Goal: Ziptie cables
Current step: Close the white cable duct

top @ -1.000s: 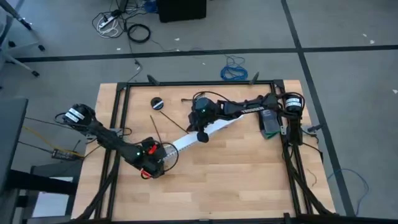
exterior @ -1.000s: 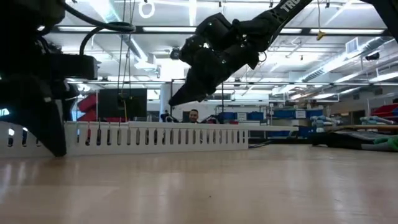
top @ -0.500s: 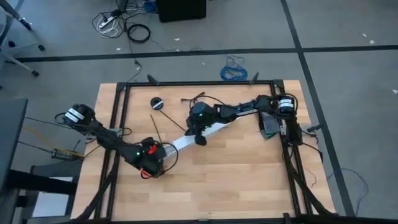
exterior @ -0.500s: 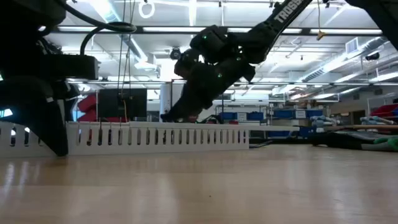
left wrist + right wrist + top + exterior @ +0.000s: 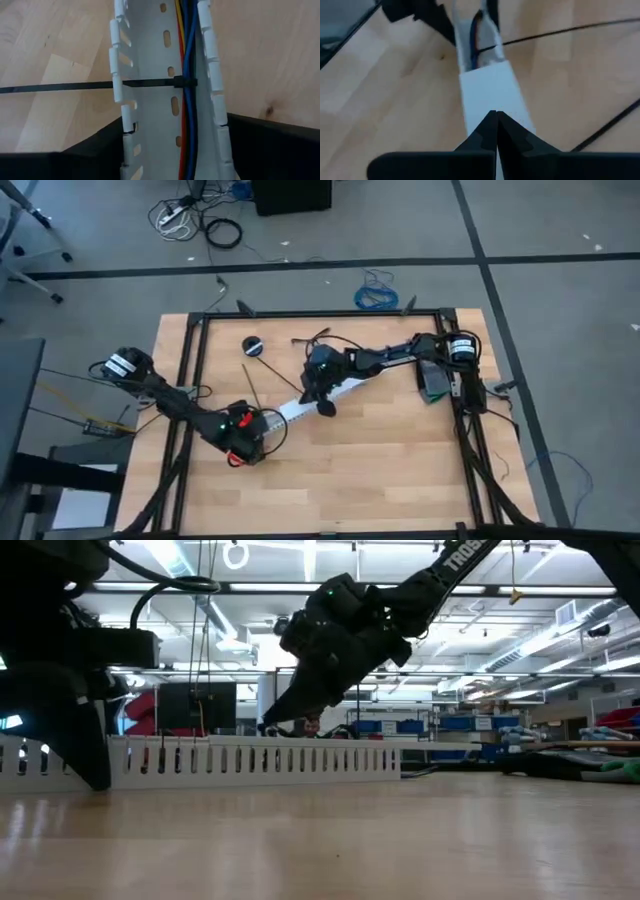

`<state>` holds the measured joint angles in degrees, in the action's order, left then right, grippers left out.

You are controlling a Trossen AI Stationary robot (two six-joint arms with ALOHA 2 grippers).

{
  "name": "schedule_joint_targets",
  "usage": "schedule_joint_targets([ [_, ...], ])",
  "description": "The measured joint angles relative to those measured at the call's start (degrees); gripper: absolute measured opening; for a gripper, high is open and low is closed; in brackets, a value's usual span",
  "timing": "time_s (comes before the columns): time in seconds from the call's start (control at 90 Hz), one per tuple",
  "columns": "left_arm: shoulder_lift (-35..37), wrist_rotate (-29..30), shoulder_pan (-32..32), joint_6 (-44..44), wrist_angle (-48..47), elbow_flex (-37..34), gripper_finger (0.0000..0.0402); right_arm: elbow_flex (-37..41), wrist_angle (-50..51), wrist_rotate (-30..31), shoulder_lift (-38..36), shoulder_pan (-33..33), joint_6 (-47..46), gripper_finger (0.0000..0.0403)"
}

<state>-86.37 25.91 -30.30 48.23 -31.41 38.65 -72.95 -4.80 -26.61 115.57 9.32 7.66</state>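
The cables (image 5: 188, 75), blue, dark and yellow strands run together, lie inside the white slotted duct (image 5: 165, 65), pressed against one of its walls, and a black zip tie (image 5: 145, 83) already crosses the channel with its head cinched on the bundle and its long tail trailing out over the wooden table (image 5: 400, 450). The left gripper (image 5: 247, 436) clasps the near end of the duct, one finger outside each wall, pinning it to the table. The right gripper (image 5: 496, 116) hovers above the duct's midsection, its fingers closed tip to tip on nothing, pointing along the channel toward the tie; the low view shows its fingertips down at the duct's top edge. The step in hand looks like taking hold of the tie's free tail to draw it tight. To do that well, the right gripper would likely need to part its fingers before descending, come down beside the duct wall where the tail leaves the slot, and pull in line with the tie rather than upward, so the duct does not lift. The left hold should remain firm meanwhile, since the light duct would probably slide easily on the smooth wood.
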Motion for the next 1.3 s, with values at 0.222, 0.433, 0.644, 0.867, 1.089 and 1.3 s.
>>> schedule_joint_targets([
  [0.222, 0.00, 0.00, 0.01, 0.01, 0.21, 0.00, 0.0259, 0.02, -0.15, 0.19, 0.48, -0.69, -0.34, 0.0000],
  [0.433, -0.02, -0.01, 0.15, 0.01, 0.85, -0.09, 0.0259, -0.31, -4.00, -0.33, 3.99, -0.68, -2.10, 0.0000],
  [0.644, -0.02, -0.23, 0.39, -0.09, 1.23, -0.09, 0.0259, -0.35, -7.74, -2.42, 6.15, -0.85, -4.08, 0.0000],
  [0.867, -0.02, -1.18, 1.33, -0.06, 2.10, -0.09, 0.0259, -2.21, -7.56, -1.67, 7.00, -2.02, -3.03, 0.0000],
  [1.089, -0.07, -2.14, 2.46, 0.47, 3.42, 0.02, 0.0259, -2.06, -8.07, -0.21, 3.20, -1.26, -1.94, 0.0000],
  [1.3, -0.07, -3.28, 3.65, 4.41, 3.86, 0.02, 0.0259, -2.14, 0.12, 0.00, 0.72, 0.31, -1.35, 0.0000],
])
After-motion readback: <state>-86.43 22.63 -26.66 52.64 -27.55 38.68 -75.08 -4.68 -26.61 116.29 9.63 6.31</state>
